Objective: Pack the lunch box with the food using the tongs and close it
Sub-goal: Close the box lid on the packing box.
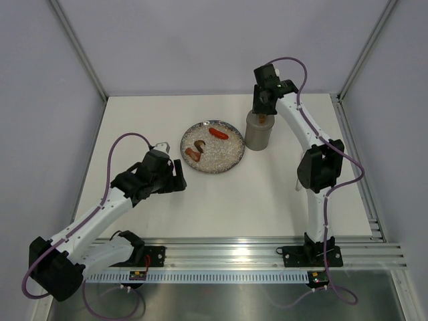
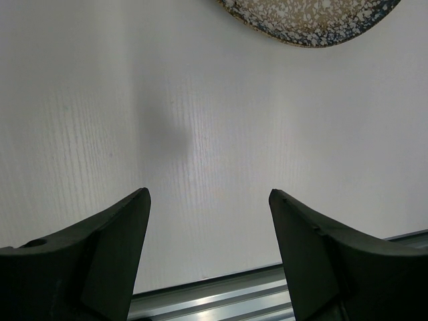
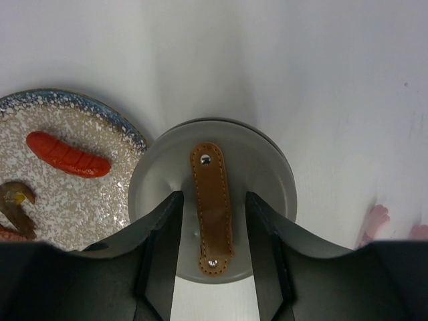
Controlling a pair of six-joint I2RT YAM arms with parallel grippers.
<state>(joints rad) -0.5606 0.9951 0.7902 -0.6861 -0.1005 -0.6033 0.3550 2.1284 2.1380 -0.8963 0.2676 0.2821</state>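
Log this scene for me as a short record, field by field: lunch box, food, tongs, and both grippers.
lunch box: grey canister, upright beside the plate, lid on
lid: brown strap across its top
food: red sausage and brown pieces, all on the plate
tongs: only a pale pink bit shows at the right wrist view's edge; unsure
left gripper: open, over bare table, empty
right gripper: open, above the lid, fingers straddling the strap
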